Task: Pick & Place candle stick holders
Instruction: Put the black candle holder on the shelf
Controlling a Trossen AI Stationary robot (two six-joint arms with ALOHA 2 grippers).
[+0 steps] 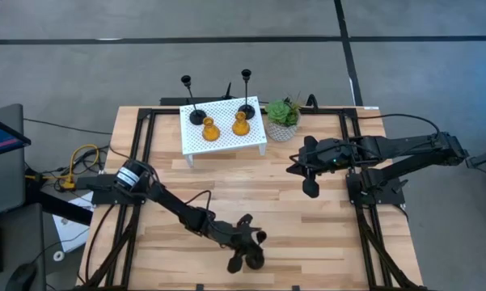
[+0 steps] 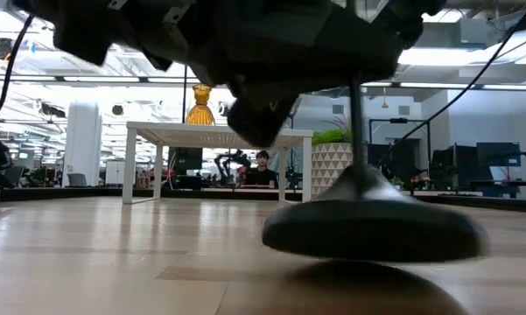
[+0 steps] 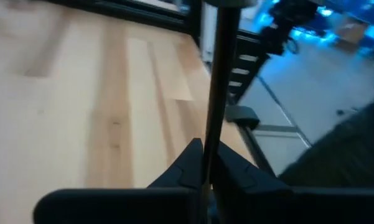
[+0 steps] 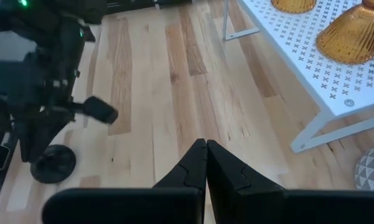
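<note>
Left end effector pinching black holder's thin stem; base lifting off surface: top-heavy swing could twist it loose.

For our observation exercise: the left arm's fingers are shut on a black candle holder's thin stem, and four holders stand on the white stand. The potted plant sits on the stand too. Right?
Not quite. The high view shows the potted plant beside the white stand, on the table. The rest holds.

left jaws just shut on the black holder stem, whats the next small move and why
Probably a short straight lift. The left gripper is shut on the black holder stem, its base still low at the table, while the white stand sits across the table.
</note>
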